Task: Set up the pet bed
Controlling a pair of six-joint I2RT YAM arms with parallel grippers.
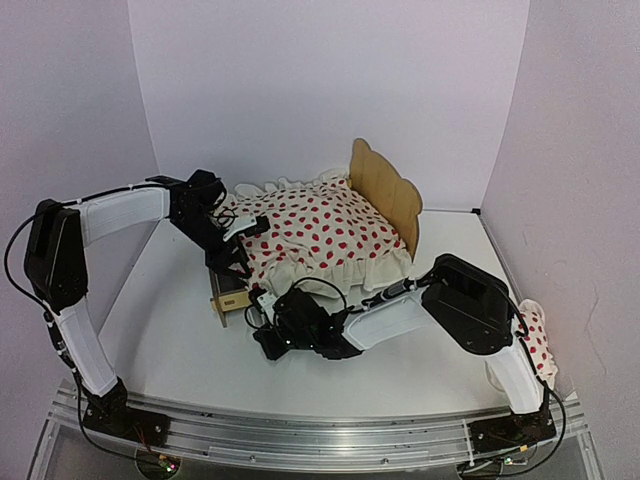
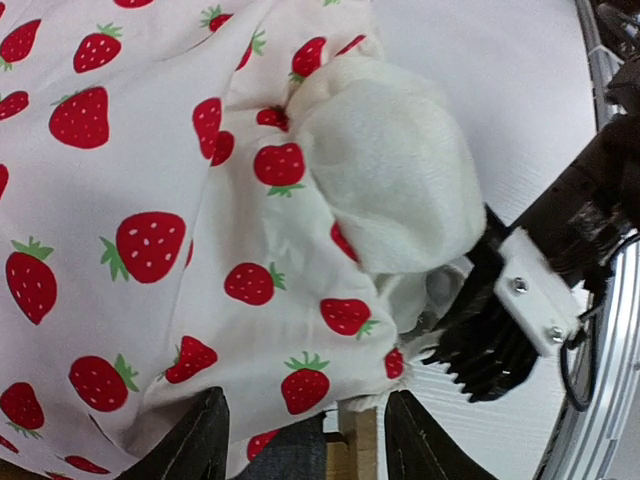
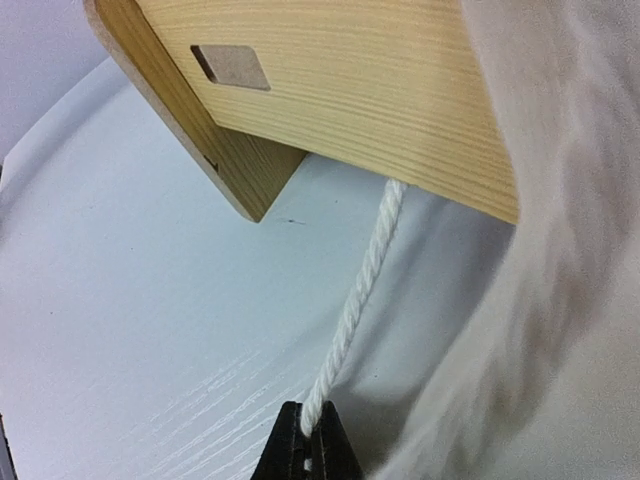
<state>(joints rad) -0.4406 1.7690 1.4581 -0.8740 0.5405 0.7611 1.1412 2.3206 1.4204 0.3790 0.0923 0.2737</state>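
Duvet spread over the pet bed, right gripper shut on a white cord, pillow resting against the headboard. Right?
Not quite: the pillow is not against the headboard. The top external view shows it off the pet bed, at the right edge of the table behind the right arm. The duvet covers the bed, and the right gripper is shut on the white cord.

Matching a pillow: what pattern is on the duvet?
The duvet has red strawberries with green leaves on white; clearest in left wrist view.
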